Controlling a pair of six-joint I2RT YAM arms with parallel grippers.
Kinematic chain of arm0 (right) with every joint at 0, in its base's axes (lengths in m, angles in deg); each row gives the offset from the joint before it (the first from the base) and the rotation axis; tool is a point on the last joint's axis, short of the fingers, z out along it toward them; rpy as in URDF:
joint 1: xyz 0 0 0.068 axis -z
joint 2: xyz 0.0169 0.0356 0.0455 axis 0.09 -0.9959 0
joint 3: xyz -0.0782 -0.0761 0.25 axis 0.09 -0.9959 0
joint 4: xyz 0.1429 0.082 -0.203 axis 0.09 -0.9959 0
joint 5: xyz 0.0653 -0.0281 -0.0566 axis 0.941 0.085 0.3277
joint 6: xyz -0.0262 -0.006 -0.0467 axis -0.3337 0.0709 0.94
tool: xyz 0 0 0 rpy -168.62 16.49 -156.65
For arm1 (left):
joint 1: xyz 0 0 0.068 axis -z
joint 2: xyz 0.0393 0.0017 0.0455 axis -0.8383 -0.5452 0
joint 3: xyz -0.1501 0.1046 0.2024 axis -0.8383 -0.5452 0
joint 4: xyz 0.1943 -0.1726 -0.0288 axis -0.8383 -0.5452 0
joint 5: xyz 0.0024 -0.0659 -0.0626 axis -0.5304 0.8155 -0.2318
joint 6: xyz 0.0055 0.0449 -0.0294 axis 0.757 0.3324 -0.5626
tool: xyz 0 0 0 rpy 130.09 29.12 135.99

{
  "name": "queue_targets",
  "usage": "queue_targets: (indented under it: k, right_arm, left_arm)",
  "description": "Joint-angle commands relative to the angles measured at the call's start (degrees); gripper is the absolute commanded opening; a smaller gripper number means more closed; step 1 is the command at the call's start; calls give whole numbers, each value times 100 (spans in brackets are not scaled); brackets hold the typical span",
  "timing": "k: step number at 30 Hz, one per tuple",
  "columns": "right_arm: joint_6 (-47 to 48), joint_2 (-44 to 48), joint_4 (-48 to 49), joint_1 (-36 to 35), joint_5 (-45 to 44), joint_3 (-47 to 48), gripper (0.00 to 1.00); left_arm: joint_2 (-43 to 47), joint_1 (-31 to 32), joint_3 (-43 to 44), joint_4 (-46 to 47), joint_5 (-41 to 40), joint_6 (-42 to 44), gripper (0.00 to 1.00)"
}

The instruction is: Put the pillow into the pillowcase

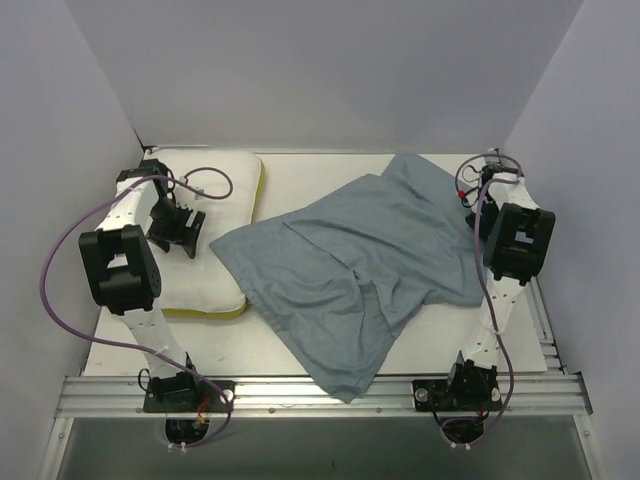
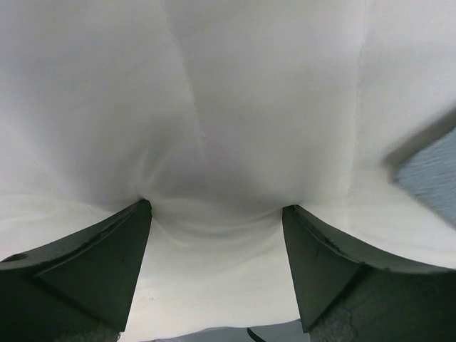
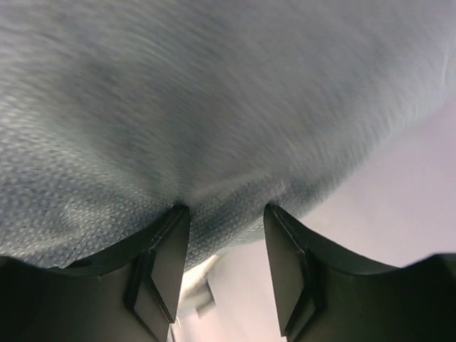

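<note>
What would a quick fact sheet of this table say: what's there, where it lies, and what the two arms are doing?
pillow: white with a yellow edge, lying flat at the far left of the table
pillowcase: grey-blue, rumpled, spread across the middle, one corner hanging over the near edge
left fingers: spread apart, tips pressed into the pillow
right fingers: apart, tips against the pillowcase's far right part
pillow inside pillowcase: not yet
</note>
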Motion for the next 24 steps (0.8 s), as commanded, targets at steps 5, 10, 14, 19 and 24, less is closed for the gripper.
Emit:
queue_targets:
  k: [5, 10, 14, 19, 24]
  right_arm:
    - [665, 1457, -1648, 311, 1305, -800, 55]
    - [101, 1680, -1692, -443, 2610, 123, 85]
    - [-233, 1179, -1614, -1470, 2936, 625, 85]
    - [-321, 468, -1263, -2088, 2919, 828, 80]
    - [-409, -34, -928, -2413, 2481, 1082, 75]
  left_arm:
    - [-78, -364, 758, 77, 279, 240, 85]
    - [204, -320, 618, -213, 1097, 573, 88]
    - [310, -127, 171, -520, 1406, 741, 89]
    - [406, 75, -269, -626, 1336, 829, 90]
    - [530, 84, -621, -854, 1125, 1215, 90]
